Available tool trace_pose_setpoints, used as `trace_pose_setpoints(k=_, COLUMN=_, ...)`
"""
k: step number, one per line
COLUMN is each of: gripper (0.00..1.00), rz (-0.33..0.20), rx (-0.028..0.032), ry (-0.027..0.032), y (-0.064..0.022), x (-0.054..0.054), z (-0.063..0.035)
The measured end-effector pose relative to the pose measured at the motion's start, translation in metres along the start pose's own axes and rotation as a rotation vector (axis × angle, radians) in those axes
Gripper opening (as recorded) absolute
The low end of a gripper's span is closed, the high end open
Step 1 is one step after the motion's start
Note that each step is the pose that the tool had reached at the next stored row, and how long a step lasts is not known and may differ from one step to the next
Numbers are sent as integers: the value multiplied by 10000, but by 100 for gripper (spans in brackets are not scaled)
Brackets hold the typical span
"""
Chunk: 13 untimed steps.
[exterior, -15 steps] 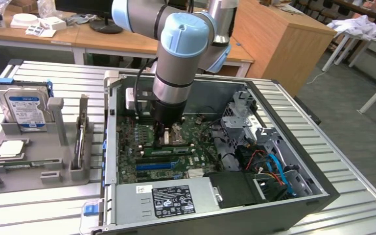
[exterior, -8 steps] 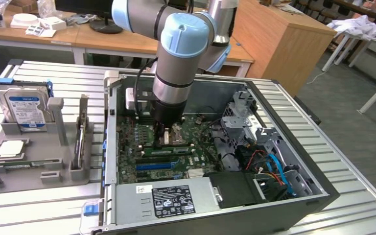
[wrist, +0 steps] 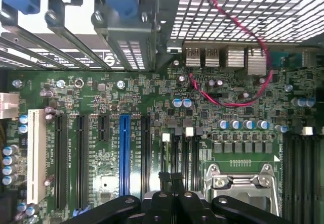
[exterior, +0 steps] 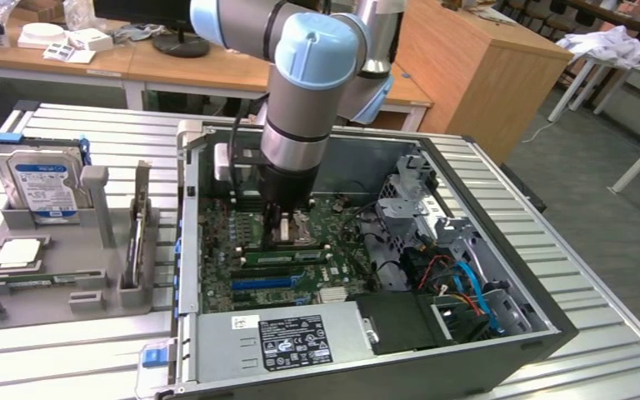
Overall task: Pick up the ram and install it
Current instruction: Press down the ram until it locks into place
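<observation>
My arm reaches down into the open computer case [exterior: 526,321], which lies on its side on a slatted metal table [exterior: 87,358]. My gripper [wrist: 171,181] hangs over the green motherboard [wrist: 152,102], its fingers [wrist: 164,179] pressed together with nothing visible between them. In the wrist view the fingertips stand over the board between the black expansion slots [wrist: 81,158] and the metal CPU socket [wrist: 240,181], with a blue slot [wrist: 124,155] and a white slot [wrist: 34,155] further off. A red wire [wrist: 238,100] loops across the board near the rear ports.

The ram [exterior: 140,229] stands in a slot on the motherboard, just beside my gripper; another stick stands on edge in a grey fixture tray [exterior: 31,296] beside the case, toward the exterior view's left, well apart from my gripper. A blue-labelled hard drive [exterior: 40,185] stands upright in the same tray. The power supply [exterior: 281,342] sits in the near corner of the case.
</observation>
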<state>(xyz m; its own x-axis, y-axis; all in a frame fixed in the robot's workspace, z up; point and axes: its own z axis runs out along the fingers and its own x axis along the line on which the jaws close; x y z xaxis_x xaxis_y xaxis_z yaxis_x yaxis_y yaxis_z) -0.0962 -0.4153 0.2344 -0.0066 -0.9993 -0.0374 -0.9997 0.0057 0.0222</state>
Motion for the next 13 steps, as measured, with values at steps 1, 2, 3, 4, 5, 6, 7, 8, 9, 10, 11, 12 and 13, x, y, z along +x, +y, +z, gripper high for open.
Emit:
trace_pose_setpoints(k=1, gripper=11, rz=0, rx=-1, ry=2, y=1, x=-1, z=-25)
trace_pose_setpoints(k=2, gripper=11, rz=1, rx=-1, ry=1, y=1, x=-2, z=-49)
trace_pose_setpoints(k=3, gripper=11, rz=0, rx=0, ry=0, y=2, x=-2, z=-69)
trace_pose_setpoints(k=4, gripper=11, rz=1, rx=-1, ry=1, y=2, x=-3, z=-88)
trace_pose_setpoints(k=5, gripper=11, rz=0, rx=-1, ry=1, y=3, x=-4, z=-106)
trace_pose_setpoints(k=6, gripper=11, rz=0, rx=-1, ry=1, y=3, x=-4, z=-123)
trace_pose_setpoints(k=7, gripper=11, rz=0, rx=-1, ry=2, y=3, x=-5, z=-140)
trace_pose_setpoints(k=8, gripper=11, rz=0, rx=-1, ry=2, y=4, x=-6, z=-158)
trace_pose_setpoints(k=9, gripper=11, rz=0, rx=-1, ry=2, y=4, x=-6, z=-177)
trace_pose_setpoints(k=10, gripper=11, rz=0, rx=-1, ry=1, y=4, x=-7, z=-194)
trace_pose_setpoints(k=11, gripper=11, rz=0, rx=-1, ry=1, y=5, x=-8, z=-211)
trace_pose_setpoints(k=12, gripper=11, rz=0, rx=0, ry=1, y=5, x=-9, z=-228)
trace_pose_setpoints(k=13, gripper=11, rz=0, rx=-1, ry=1, y=6, x=-9, z=-247)
